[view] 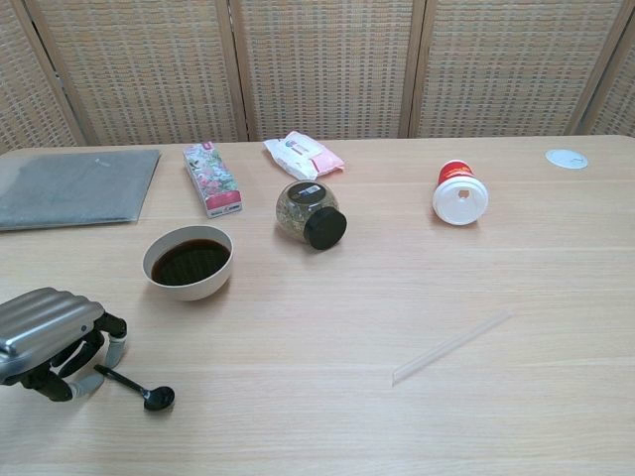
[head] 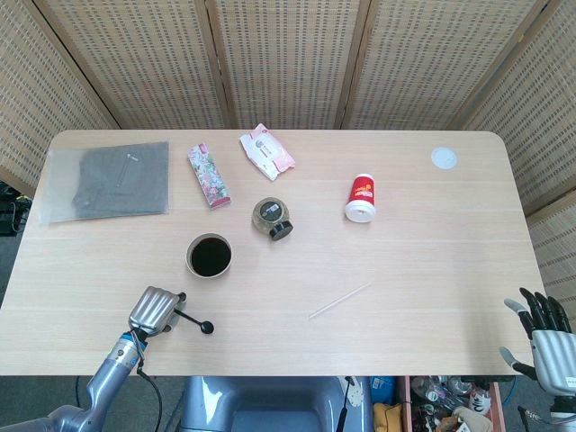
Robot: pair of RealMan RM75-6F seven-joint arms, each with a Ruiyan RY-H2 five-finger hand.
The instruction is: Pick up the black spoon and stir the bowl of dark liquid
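My left hand (view: 50, 337) had curled fingers at the black spoon (view: 139, 388) handle, grip unclear, spoon still on the table, the bowl of dark liquid (view: 188, 262) unstirred.

Bare wood runs wide across the lower middle and right of the table (head: 432, 270), broken only by a thin clear straw (head: 340, 300) lying slantwise. Toward the lower left, the left hand (view: 45, 337) crouches over the handle of the black spoon (view: 139, 387), with the bowl of dark liquid (view: 189, 262) just above it and an open strip between. Behind the bowl stand a tipped jar (view: 311, 214), a floral box (view: 211, 178) and a wipes packet (view: 304, 155); a red cup (view: 459, 193) lies apart to the right.
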